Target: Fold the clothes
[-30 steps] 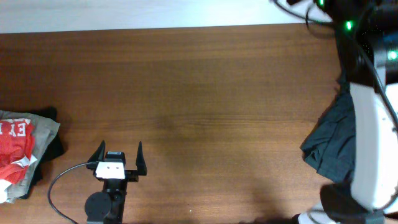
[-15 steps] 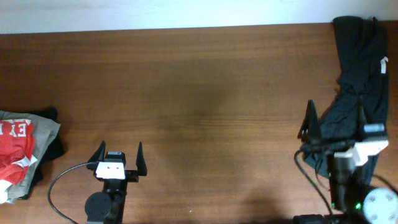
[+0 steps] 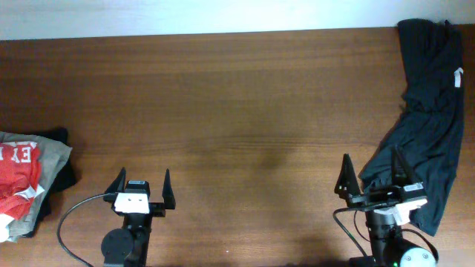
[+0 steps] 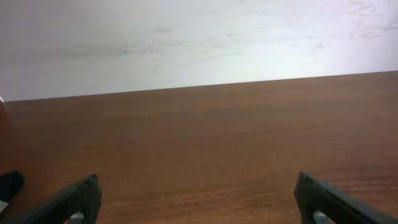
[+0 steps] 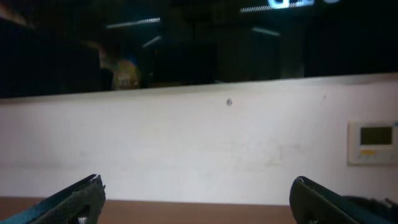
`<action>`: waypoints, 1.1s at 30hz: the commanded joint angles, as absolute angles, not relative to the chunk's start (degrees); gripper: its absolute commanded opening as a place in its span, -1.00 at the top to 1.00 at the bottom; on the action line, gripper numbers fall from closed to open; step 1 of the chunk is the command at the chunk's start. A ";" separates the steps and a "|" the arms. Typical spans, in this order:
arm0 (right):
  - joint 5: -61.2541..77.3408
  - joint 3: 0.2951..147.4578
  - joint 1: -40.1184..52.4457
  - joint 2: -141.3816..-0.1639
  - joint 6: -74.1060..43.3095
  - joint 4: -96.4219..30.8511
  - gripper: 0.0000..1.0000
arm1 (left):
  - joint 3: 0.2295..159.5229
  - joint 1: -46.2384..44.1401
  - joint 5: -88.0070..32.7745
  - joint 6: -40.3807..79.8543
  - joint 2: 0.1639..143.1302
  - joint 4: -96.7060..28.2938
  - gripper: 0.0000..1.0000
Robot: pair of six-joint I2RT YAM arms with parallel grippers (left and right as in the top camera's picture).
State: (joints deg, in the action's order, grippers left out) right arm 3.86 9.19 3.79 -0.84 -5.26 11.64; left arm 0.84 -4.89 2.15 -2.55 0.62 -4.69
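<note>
At far left lies a red T-shirt (image 3: 16, 178) — lettered "EY".

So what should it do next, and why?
Probably ease the right arm onto the dark garment beside it and grip its near edge: its jaws stand open and empty, and that garment lies rumpled along the table's right end.

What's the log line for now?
left fingers: open, empty | right fingers: open, empty | black garment: unfolded, right side | clothes pile: left edge
</note>
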 commanded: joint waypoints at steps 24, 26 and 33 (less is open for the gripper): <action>4.05 0.32 4.12 -0.19 -9.96 -4.16 -0.97 | 0.54 -5.10 2.20 -2.20 0.40 -4.64 -0.98; 4.03 0.32 4.12 -0.21 -9.96 -4.14 -0.97 | 0.54 -5.10 2.20 -2.22 0.40 -4.62 -0.98; 4.03 0.32 4.12 -0.21 -9.96 -4.14 -0.97 | 0.54 -5.10 2.20 -2.20 0.40 -4.64 -0.98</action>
